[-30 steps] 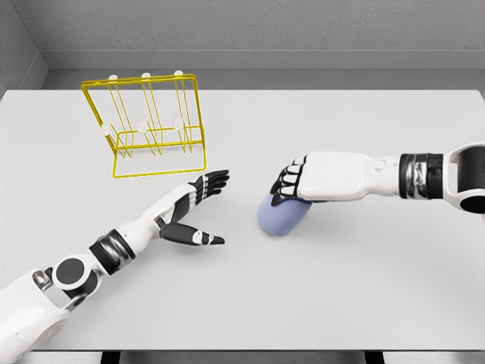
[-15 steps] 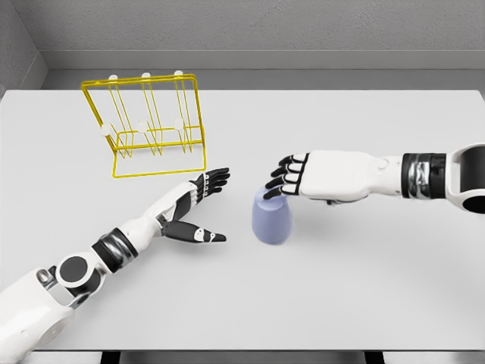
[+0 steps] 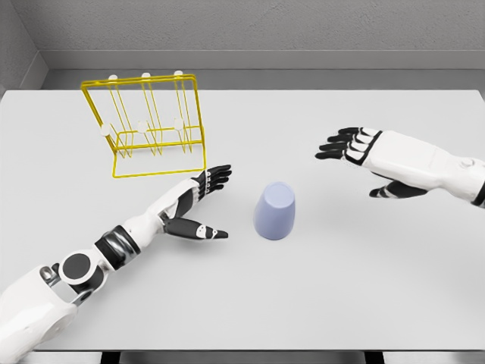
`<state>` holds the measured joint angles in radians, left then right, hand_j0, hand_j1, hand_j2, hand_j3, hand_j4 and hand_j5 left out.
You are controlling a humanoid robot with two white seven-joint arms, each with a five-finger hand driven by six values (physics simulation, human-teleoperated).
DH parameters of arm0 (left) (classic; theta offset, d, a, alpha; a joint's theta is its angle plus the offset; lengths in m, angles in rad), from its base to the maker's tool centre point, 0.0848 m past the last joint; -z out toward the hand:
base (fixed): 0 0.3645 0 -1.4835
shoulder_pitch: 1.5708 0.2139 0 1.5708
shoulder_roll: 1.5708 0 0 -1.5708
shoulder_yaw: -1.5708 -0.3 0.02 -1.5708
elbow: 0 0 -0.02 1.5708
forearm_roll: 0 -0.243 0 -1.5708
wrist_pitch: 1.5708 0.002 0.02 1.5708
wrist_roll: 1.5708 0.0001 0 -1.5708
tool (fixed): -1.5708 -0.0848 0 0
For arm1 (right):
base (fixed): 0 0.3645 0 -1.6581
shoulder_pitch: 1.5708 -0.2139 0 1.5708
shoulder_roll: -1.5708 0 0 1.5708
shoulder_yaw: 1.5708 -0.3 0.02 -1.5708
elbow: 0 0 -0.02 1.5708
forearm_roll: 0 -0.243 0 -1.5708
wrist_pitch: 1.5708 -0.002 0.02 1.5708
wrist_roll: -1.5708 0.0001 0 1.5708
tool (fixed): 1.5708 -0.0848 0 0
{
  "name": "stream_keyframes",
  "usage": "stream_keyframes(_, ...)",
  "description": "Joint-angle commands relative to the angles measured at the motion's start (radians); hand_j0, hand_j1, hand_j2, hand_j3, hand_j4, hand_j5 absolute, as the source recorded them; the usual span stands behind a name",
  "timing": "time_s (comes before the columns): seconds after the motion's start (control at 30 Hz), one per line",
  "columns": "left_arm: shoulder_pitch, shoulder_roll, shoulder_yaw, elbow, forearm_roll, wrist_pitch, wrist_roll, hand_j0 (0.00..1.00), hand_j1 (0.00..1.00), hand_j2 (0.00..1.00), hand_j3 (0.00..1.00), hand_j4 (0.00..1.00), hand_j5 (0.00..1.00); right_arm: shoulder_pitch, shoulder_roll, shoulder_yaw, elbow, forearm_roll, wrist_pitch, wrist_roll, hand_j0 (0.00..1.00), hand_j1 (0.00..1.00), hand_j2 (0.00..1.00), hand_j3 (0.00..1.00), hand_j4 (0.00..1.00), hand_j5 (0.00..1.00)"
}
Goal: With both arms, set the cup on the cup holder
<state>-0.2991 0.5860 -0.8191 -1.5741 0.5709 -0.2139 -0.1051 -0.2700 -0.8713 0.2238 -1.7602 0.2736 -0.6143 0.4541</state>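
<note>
Head view shows a pale lavender plastic cup (image 3: 273, 211) standing upside down mid-table, touched by neither hand. Left hand (image 3: 198, 203) lies just left of it, fingers spread wide, holding nothing. Right hand (image 3: 369, 155) hovers far right, fingers loosely extended. Yellow wire cup holder (image 3: 148, 125) stands far left on the white table (image 3: 364, 288).

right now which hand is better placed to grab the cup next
Probably the left hand: it lies open on the table just beside the cup, fingers pointing forward and to the right. The right hand is open too, but raised and farther off.
</note>
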Motion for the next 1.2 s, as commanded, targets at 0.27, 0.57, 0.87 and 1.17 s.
stream_keyframes(0.27, -0.028, -0.041, -0.005, 0.025, 0.004, 0.002, 0.001, 1.0, 1.0, 1.0, 1.0, 1.0, 1.0, 0.011, 0.008, -0.133, 0.007, -0.071, 0.003, 0.0, 1.0, 1.0, 1.0, 1.0, 1.0, 1.0)
stream_keyframes(0.57, -0.052, -0.101, -0.011, 0.022, 0.0, 0.088, -0.001, 1.0, 1.0, 1.0, 1.0, 1.0, 1.0, 0.052, 0.075, -0.135, 0.048, -0.071, 0.003, 0.006, 1.0, 1.0, 1.0, 1.0, 1.0, 1.0)
stream_keyframes(0.87, -0.057, -0.132, -0.023, 0.023, -0.005, 0.09, -0.001, 1.0, 1.0, 1.0, 1.0, 1.0, 1.0, 0.057, 0.1, -0.136, 0.051, -0.068, 0.003, 0.008, 1.0, 1.0, 1.0, 1.0, 1.0, 1.0)
stream_keyframes(1.17, -0.058, -0.153, -0.038, 0.017, -0.009, 0.126, 0.001, 1.0, 1.0, 1.0, 1.0, 1.0, 1.0, 0.055, 0.101, -0.135, 0.051, -0.07, 0.003, 0.008, 1.0, 1.0, 1.0, 1.0, 1.0, 1.0)
